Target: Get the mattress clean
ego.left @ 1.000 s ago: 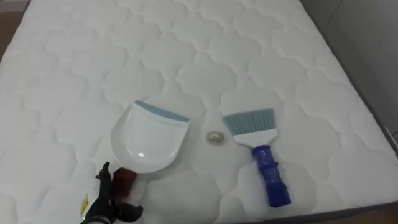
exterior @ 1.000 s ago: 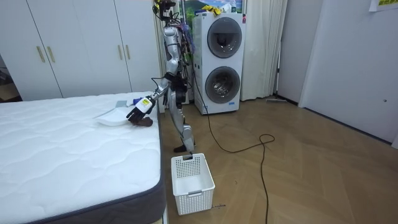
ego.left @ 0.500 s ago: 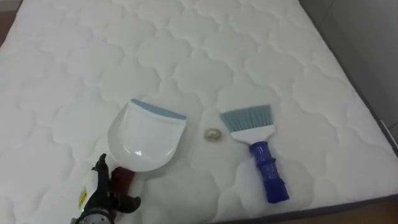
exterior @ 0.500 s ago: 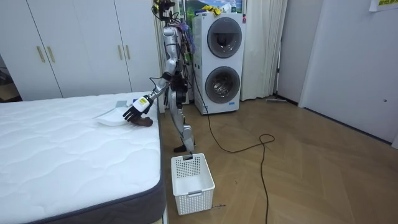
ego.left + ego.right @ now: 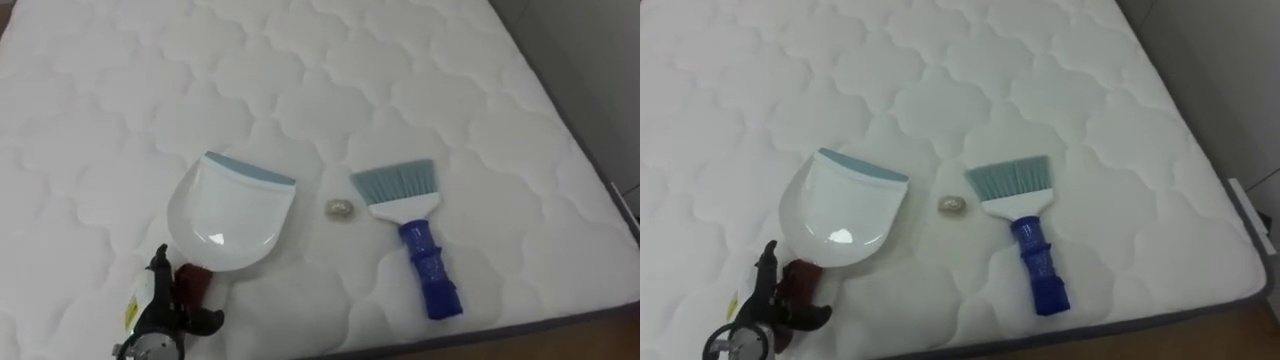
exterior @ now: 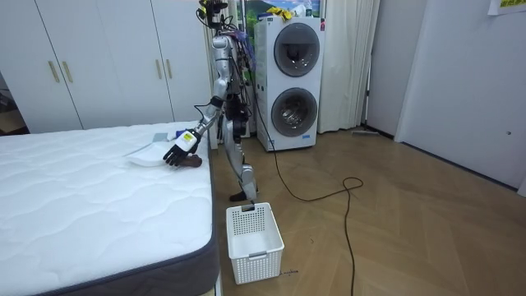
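A white dustpan with a blue-grey lip and a dark red handle lies on the white quilted mattress. To its right is a small crumpled scrap. Right of that lies a brush with pale blue bristles and a blue handle, bristles pointing away from me. My left hand hovers at the lower left beside the dustpan's handle, open, with one finger and the thumb spread to either side of it. In the room view I stand at the bed's side with my left hand over the mattress.
The mattress's dark grey edge runs down the right. Beside the bed a white laundry basket stands on the wooden floor. Stacked washing machines and white wardrobes line the wall behind me.
The eye view has shifted a little. My left hand has crept forward and closer to the dustpan's red handle. Dustpan, scrap and brush lie where they were.
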Available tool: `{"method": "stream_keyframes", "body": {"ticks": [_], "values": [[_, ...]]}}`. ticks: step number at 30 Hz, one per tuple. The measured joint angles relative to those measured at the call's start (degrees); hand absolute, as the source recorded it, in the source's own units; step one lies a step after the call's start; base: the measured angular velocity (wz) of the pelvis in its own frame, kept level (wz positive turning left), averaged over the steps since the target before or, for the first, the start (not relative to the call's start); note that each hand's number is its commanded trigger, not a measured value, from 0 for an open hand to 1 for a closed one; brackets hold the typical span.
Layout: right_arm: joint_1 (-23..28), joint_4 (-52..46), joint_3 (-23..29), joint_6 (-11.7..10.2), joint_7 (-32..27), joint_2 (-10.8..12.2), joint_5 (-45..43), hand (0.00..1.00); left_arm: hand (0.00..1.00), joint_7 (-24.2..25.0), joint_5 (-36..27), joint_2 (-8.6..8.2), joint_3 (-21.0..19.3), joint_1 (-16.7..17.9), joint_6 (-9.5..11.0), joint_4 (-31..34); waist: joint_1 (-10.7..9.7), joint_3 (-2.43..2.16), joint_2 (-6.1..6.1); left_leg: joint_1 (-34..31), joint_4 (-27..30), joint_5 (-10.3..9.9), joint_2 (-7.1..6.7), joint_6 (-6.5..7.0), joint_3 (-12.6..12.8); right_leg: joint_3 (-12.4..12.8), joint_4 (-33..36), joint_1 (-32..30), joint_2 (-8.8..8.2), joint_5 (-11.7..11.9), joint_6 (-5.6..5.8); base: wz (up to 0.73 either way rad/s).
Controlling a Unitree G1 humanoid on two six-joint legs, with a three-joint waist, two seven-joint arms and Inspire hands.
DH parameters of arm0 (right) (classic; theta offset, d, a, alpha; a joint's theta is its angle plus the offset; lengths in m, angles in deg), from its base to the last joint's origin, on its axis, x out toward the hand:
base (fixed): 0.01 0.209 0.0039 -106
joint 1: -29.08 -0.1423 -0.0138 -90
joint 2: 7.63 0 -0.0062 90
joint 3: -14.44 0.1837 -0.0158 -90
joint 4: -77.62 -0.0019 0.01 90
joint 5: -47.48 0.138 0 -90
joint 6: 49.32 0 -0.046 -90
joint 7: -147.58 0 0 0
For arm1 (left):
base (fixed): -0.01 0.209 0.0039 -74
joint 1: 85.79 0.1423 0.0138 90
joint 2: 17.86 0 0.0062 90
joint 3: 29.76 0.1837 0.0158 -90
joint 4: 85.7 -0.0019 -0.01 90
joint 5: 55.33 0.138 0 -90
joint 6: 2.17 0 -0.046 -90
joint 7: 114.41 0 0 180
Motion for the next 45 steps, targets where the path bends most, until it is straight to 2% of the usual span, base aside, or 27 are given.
{"method": "stream_keyframes", "body": {"ticks": [12, 15, 23, 25, 27, 29, 32, 36, 37, 40, 45], "values": [[-1.1, 0.5, -1.4, 0.0, -1.2, 0.0, 0.0, 0.00, 0.00, 0.0, 0.0, -0.03, 0.0, -1.7, 0.0, -3.1, -0.1, 0.07, -0.01, -2.1, 0.5, 0.0, -0.12, 0.00, 0.0, -0.2, -0.1, -1.8, 0.04, 0.4, -0.05, 0.00], [-1.1, 0.7, -1.4, 0.0, -1.7, 0.0, 0.0, 0.00, 0.00, 0.1, 0.0, -0.14, 0.0, -2.0, -0.1, -4.4, -0.3, 0.07, -0.01, -2.2, 0.5, 0.0, -0.05, 0.00, 0.0, -1.7, -0.1, -1.9, -0.07, 0.4, -0.05, 0.00], [-1.0, 0.7, -3.3, 0.0, -3.2, 0.1, 2.0, 0.00, 0.00, 1.1, 0.1, -0.18, 0.0, -2.3, -0.7, -5.7, -0.1, 0.18, -0.18, -2.2, 0.4, 0.0, 0.05, 0.00, 0.0, -1.7, -0.1, -1.9, -0.18, 0.4, -0.05, 0.00], [-1.0, 0.6, -3.4, 0.0, -3.5, 0.1, 2.0, 0.00, 0.24, 1.2, 0.1, -0.17, 0.0, -2.4, -1.3, -5.8, -0.1, 0.18, -0.19, -2.5, 0.5, 0.0, 0.04, 0.00, 0.0, -1.7, 0.0, -2.2, -0.20, 0.4, -0.06, 0.00], [-1.0, 0.7, -3.6, 0.1, -3.6, 0.1, 2.0, 0.00, 0.87, 1.3, 0.1, -0.17, 0.0, -2.8, -1.6, -6.3, 0.1, 0.22, -0.26, -2.7, 0.5, 0.0, 0.04, 0.00, 0.1, -1.7, 0.1, -2.5, -0.20, 0.4, -0.08, 0.00], [-1.0, 0.6, -4.1, 0.1, -3.6, 0.1, 2.0, 0.00, 1.00, 1.4, 0.1, -0.18, 0.0, -3.1, -1.7, -6.5, 0.1, 0.23, -0.29, -2.7, 0.5, 0.0, 0.04, 0.00, 0.1, -1.7, 0.1, -2.5, -0.20, 0.4, -0.08, 0.00], [-1.1, 0.6, -4.8, 0.1, -3.6, 0.1, 2.0, 0.00, 1.00, 0.5, 0.1, 0.24, -0.3, -3.7, -2.0, -6.8, 0.1, 0.25, -0.33, -2.7, 0.4, 0.0, 0.04, 0.00, 0.1, -1.7, 0.1, -2.5, -0.20, 0.4, -0.08, 0.00], [-1.1, 0.6, -5.3, 0.1, -3.6, 0.0, 2.0, 0.00, 1.00, 0.0, 0.1, 2.25, -0.7, -4.8, -2.7, -6.9, 0.1, 0.26, -0.35, -2.7, 0.4, 0.0, 0.02, 0.00, 0.1, -1.6, 0.1, -2.5, -0.23, 0.4, -0.08, 0.00], [-1.1, 0.6, -5.3, 0.2, -3.6, 0.0, 2.0, 0.00, 1.00, 0.0, 0.1, 2.31, -0.7, -4.8, -2.8, -7.0, 0.1, 0.26, -0.35, -2.7, 0.4, 0.0, 0.01, 0.00, 0.1, -1.6, 0.1, -2.5, -0.23, 0.4, -0.08, 0.00], [-1.2, 0.6, -5.3, 0.4, -3.6, 0.0, 2.0, 0.00, 1.00, 0.0, 0.1, 2.03, -0.6, -4.8, -2.9, -7.4, 0.0, 0.28, -0.37, -2.7, 0.3, 0.0, 0.00, 0.00, 0.1, -1.6, 0.1, -2.5, -0.26, 0.4, -0.07, 0.00], [-1.2, 0.6, -5.3, 0.4, -3.5, 0.0, 2.0, 0.00, 1.00, 0.9, 0.1, 0.62, 0.0, -4.8, -3.4, -9.2, 0.0, 0.41, -0.59, -2.8, 0.3, 0.0, 0.07, 0.00, 0.1, -1.6, 0.0, -2.7, -0.19, 0.4, -0.07, 0.00]]}}
